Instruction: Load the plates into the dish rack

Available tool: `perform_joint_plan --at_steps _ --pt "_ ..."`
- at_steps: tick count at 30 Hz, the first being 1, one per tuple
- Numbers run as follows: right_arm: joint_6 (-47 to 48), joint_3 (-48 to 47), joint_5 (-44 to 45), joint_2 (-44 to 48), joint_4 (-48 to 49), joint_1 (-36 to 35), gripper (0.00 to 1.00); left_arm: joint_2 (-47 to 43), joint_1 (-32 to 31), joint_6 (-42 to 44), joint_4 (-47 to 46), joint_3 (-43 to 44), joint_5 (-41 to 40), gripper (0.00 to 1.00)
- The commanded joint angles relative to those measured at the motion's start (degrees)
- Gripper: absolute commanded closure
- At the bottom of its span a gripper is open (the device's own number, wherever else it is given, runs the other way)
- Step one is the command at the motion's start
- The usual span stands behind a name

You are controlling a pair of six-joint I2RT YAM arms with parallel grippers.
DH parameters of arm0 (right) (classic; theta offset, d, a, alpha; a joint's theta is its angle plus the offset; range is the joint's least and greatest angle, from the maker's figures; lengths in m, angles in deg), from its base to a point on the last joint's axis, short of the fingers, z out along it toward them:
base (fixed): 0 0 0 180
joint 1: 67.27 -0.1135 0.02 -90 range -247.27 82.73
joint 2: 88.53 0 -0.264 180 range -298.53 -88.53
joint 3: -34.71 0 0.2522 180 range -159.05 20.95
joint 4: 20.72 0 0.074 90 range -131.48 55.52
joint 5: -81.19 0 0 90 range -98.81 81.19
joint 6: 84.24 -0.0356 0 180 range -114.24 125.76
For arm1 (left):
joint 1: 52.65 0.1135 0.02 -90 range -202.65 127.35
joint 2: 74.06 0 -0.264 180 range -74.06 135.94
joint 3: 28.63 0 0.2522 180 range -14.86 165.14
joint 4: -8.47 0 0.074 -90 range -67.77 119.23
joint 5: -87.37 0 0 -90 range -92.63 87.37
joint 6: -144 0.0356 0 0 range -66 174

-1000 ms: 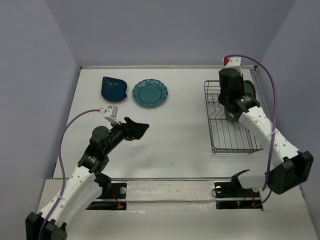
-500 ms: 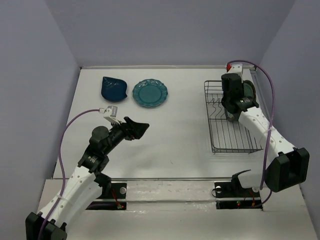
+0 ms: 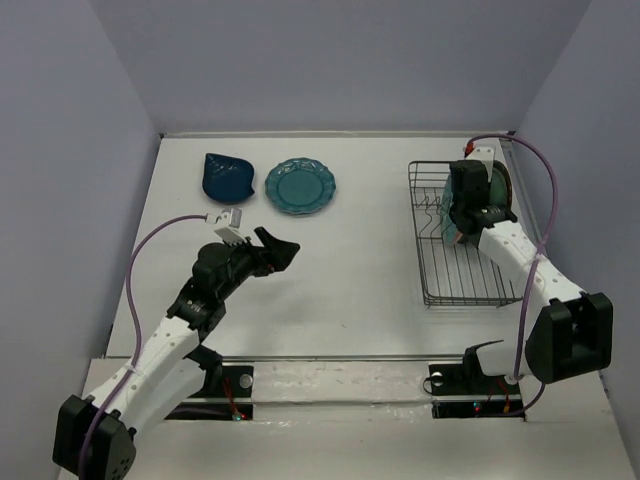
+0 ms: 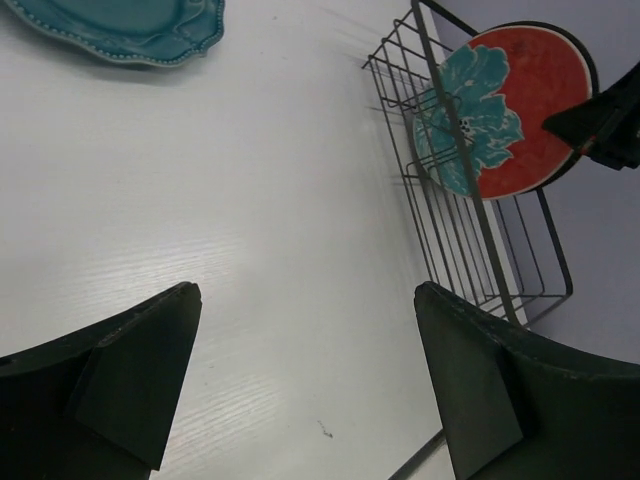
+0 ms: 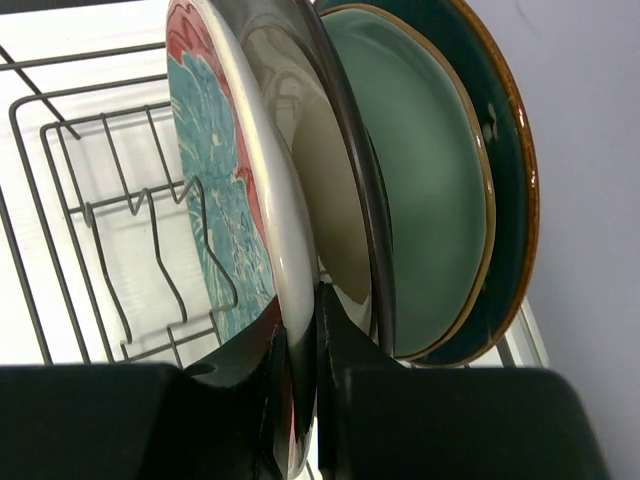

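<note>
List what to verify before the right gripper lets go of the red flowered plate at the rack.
1. Right gripper clamped on the rim of the red flowered plate: ok.
2. Plate upright inside the dish rack: ok.
3. Plate's bottom edge seated between tines: cannot tell, not clear in any view.
4. Gap to the silver plate behind it: cannot tell, the two look very close.
5. Left gripper open, empty, apart from the rack: ok.
6. All plates loaded: not ok, the teal scalloped plate and navy plate lie flat on the table.
</note>
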Motion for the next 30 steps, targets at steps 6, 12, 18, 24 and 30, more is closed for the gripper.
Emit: perform_joint_plan --at_steps 6,12,18,24,30 --pt "-8.3 1.9 0.6 2.2 8.5 1.3 0.54 7.1 0.1 -1.0 -5.1 4.5 -8.0 0.01" --pt "-8.9 -0.3 -5.4 7.6 5.6 1.3 0.21 13.5 0.3 -3.8 -8.5 6.1 -12.3 0.04" --pt "-8.6 -1.2 -13.4 13.5 5.7 0.8 0.17 20.8 2.0 -5.8 -10.4 8.8 -19.6 0.07" --pt "-9.8 -2.1 -22.3 18.3 5.2 0.2 0.15 29.6 5.1 -9.2 -12.2 12.5 -21.1 0.11" --pt "-9.9 -1.5 -26.5 22.5 4.8 0.2 0.15 38.4 6.0 -11.5 -12.5 18.5 -24.1 0.19"
